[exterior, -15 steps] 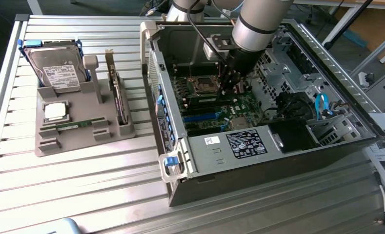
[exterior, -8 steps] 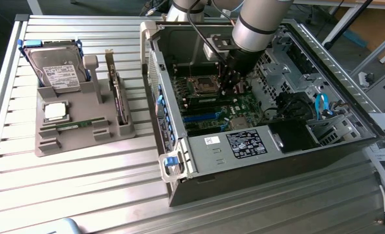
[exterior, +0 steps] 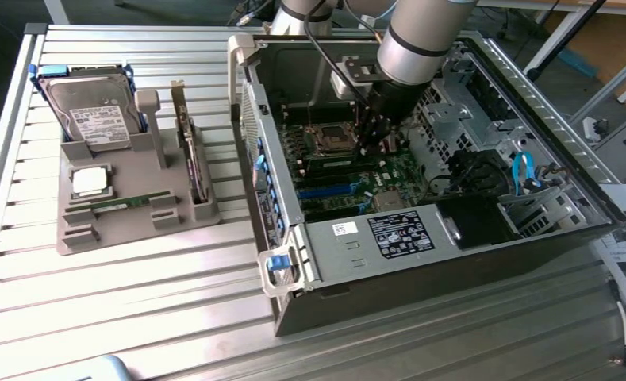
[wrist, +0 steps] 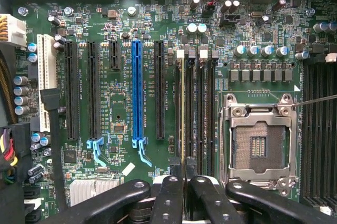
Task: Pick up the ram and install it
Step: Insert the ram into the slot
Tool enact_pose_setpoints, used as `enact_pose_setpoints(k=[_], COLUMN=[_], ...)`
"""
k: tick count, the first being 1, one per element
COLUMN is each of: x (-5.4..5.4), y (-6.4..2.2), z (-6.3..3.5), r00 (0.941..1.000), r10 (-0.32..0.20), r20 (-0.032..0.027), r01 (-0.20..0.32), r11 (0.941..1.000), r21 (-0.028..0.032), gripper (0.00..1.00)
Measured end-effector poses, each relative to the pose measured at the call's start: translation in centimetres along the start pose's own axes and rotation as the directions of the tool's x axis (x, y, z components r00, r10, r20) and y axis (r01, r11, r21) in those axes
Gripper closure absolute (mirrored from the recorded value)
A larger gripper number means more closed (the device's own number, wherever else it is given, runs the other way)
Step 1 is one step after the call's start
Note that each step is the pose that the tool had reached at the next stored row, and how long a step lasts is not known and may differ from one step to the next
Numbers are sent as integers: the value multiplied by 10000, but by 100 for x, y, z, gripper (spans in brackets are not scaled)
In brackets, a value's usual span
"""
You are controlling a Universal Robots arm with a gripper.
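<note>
My gripper [exterior: 368,148] reaches down inside the open computer case [exterior: 291,262], just beside the empty processor socket [exterior: 328,139]. In the wrist view its two fingers [wrist: 169,187] are shut close together on the ram [wrist: 182,108]. The ram shows edge-on as a thin line running along the black memory slots [wrist: 201,108], next to the processor socket [wrist: 258,139]. Whether it is seated in a slot I cannot tell. A second green ram stick [exterior: 117,204] lies flat on the grey holder [exterior: 132,230] at the exterior view's left.
The grey holder also carries a hard drive [exterior: 96,111], a square silver processor chip [exterior: 88,181] and an upright expansion card [exterior: 191,159]. On the motherboard, a blue slot [wrist: 137,92] and black slots lie beside the memory slots. Blue cables [exterior: 522,171] and drive cages crowd the case's far side.
</note>
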State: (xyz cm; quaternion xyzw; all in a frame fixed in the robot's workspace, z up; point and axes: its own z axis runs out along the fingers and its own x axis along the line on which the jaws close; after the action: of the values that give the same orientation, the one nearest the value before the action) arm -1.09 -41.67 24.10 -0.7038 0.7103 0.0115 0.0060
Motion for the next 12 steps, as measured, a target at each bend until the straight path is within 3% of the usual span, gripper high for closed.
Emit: enact_pose_setpoints(k=[12], x=[-3], y=[0], z=[17], r00=[10000], r10=[0], r20=[1], r01=[0], r11=[10000], r21=[1], gripper=[88])
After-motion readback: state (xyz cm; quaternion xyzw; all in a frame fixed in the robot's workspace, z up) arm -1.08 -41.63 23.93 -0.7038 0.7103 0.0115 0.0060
